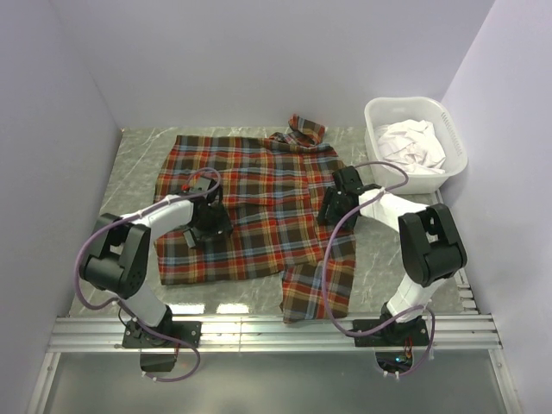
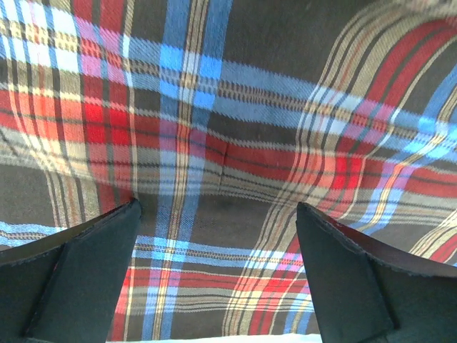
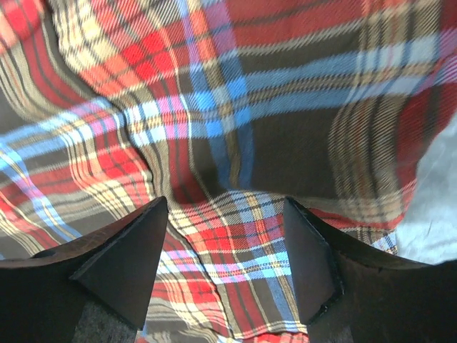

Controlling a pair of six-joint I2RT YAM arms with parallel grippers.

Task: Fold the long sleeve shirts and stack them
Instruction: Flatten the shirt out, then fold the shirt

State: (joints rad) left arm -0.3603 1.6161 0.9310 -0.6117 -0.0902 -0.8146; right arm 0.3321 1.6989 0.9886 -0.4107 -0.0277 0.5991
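Lying spread across the grey marbled desk (image 1: 138,151) was the red, orange, teal and brown plaid cloth shirt (image 1: 259,198); left jaws and right jaws both gaped wide over it, gripping nothing.

Left tool (image 2: 218,207) and right tool (image 3: 225,204) each point downward with jaws spread wide apart

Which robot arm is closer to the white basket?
Right. The right gripper is over the shirt near the basket; the left gripper is farther across the shirt.
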